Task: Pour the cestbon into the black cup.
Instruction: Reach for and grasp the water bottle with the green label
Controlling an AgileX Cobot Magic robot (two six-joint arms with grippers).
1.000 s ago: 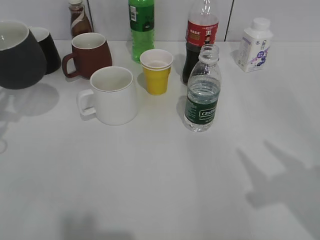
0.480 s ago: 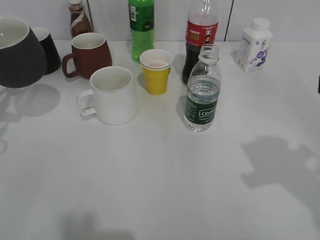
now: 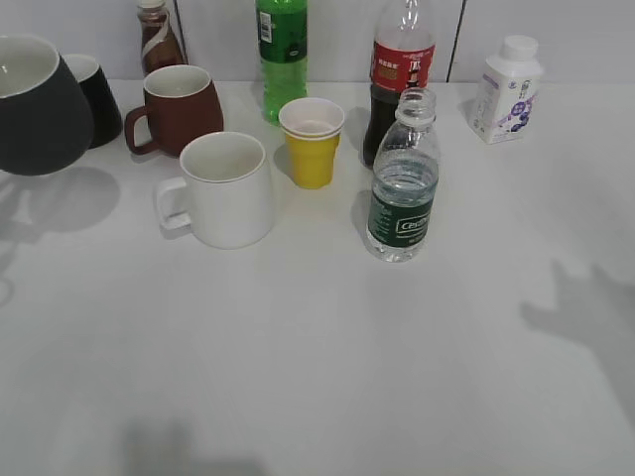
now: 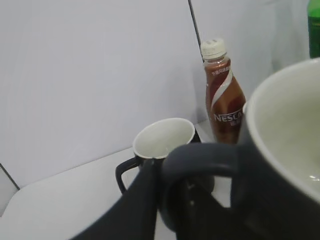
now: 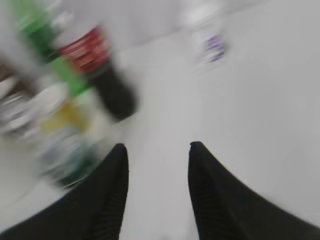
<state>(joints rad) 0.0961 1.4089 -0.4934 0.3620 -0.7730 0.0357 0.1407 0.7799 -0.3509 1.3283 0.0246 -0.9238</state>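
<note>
The cestbon [image 3: 402, 188], a small clear uncapped bottle with a dark green label, stands upright right of the table's middle; it is a blur at the left of the right wrist view [image 5: 65, 155]. The black cup [image 3: 35, 109], charcoal with a white inside, hangs at the far left above its shadow. In the left wrist view my left gripper [image 4: 175, 175] is shut on the handle of this cup [image 4: 280, 165]. My right gripper [image 5: 157, 150] is open and empty above bare table, right of the bottles; the exterior view shows only its shadow.
A small glossy black mug [image 3: 94, 94] and a Nescafe bottle [image 3: 156, 40] stand behind the black cup. A brown-red mug [image 3: 179, 107], white mug [image 3: 226, 188], yellow paper cup [image 3: 312, 142], green soda bottle [image 3: 282, 55], cola bottle [image 3: 397, 74] and white milk bottle [image 3: 506, 89] stand around.
The right arm's shadow has slid toward the right edge and shrunk, and the right wrist view is motion-blurred. The black cup has barely shifted.
</note>
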